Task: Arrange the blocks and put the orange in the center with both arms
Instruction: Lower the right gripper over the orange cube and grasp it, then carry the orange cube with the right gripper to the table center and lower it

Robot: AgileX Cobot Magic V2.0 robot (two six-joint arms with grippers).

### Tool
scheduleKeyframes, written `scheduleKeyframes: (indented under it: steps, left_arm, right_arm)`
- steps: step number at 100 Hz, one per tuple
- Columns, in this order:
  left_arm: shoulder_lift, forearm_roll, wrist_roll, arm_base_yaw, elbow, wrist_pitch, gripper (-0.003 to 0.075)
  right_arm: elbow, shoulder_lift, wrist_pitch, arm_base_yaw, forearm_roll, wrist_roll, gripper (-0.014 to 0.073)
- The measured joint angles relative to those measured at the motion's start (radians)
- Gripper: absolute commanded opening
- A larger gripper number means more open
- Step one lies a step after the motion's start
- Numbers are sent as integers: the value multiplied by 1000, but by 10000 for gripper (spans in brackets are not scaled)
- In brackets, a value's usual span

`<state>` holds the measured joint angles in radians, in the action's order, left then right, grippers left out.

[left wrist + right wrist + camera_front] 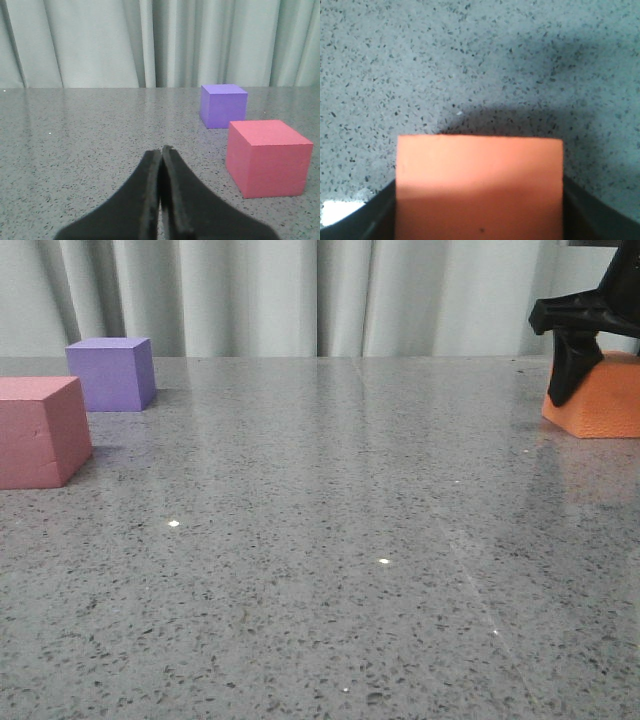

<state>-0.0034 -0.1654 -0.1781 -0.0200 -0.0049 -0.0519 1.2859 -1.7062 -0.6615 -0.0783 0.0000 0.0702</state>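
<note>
Your right gripper [575,390] sits at the far right of the desk [330,540], lowered over the orange cube [600,400]. In the front view one black finger hangs down across the cube's left face. From the right wrist view, the orange cube [480,187] fills the space between the two fingers, a dark finger [365,220] at each side, and the gripper is closing on it. The cube's underside looks to be on the desk or just above it; you cannot tell which.

Your left gripper [161,195] shows only in the left wrist view, where its two fingers are pressed together with nothing between them, low over the speckled grey desk.

The other two blocks are at the left side of the desk. The pinkish-red cube [40,430] stands nearer the camera at the left edge, and the purple cube [112,373] stands just behind it, toward the curtain [300,295]. The two are near each other but apart, and both are well apart from the orange cube.
</note>
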Motion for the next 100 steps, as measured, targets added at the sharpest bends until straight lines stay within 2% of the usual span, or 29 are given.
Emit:
scheduleKeyframes:
  steps: [6, 27, 39, 59, 71, 87, 100]
  left_arm:
    - [0, 0, 0, 0, 0, 0, -12]
    - [0, 0, 0, 0, 0, 0, -12]
    - [0, 0, 0, 0, 0, 0, -12]
    - [0, 0, 0, 0, 0, 0, -12]
    - [0, 0, 0, 0, 0, 0, -12]
    - [0, 0, 0, 0, 0, 0, -12]
    - [0, 0, 0, 0, 0, 0, -12]
  right_arm:
    - [0, 0, 0, 0, 0, 0, 294]
    - [79, 0, -105, -28, 18, 3, 293]
    - [165, 6, -157, -110, 24, 50, 293]
    - [267, 7, -125, -291, 16, 200, 293]
    - [311, -8, -113, -390, -54, 316, 293]
    - [389, -93, -177, -497, -214, 485, 293]
    - [449, -175, -213, -562, -286, 590, 293]
